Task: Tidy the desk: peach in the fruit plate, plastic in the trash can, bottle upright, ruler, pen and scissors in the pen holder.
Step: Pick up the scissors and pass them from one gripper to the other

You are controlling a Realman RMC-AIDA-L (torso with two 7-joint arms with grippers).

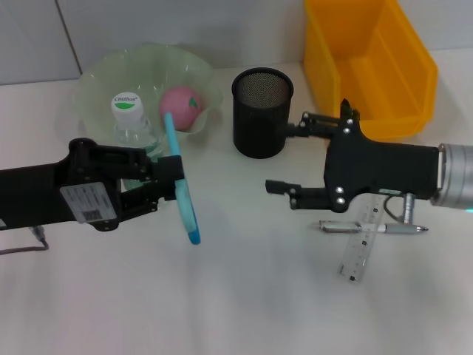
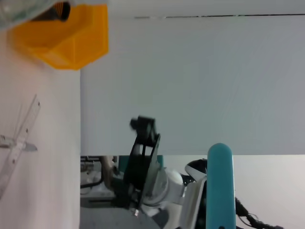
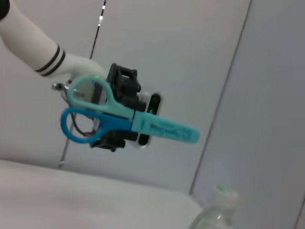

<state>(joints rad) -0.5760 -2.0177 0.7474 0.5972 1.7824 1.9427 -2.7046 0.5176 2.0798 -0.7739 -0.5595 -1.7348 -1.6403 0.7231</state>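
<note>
My left gripper (image 1: 170,179) is shut on the blue and teal scissors (image 1: 182,188), holding them above the table, left of the black mesh pen holder (image 1: 262,111). In the right wrist view the scissors (image 3: 143,123) hang in the air with their handles to the left. The pink peach (image 1: 181,106) lies in the green fruit plate (image 1: 100,74). The bottle (image 1: 127,111) stands upright at the plate's front left. My right gripper (image 1: 292,155) is open beside the pen holder, empty. Ruler (image 1: 361,244) and pen (image 1: 373,228) lie crossed on the table under the right arm. The plastic is out of view.
The yellow trash can (image 1: 369,63) stands at the back right, behind my right arm. The left wrist view shows the same trash can (image 2: 62,33), the ruler (image 2: 19,143) and the scissors' tip (image 2: 219,186).
</note>
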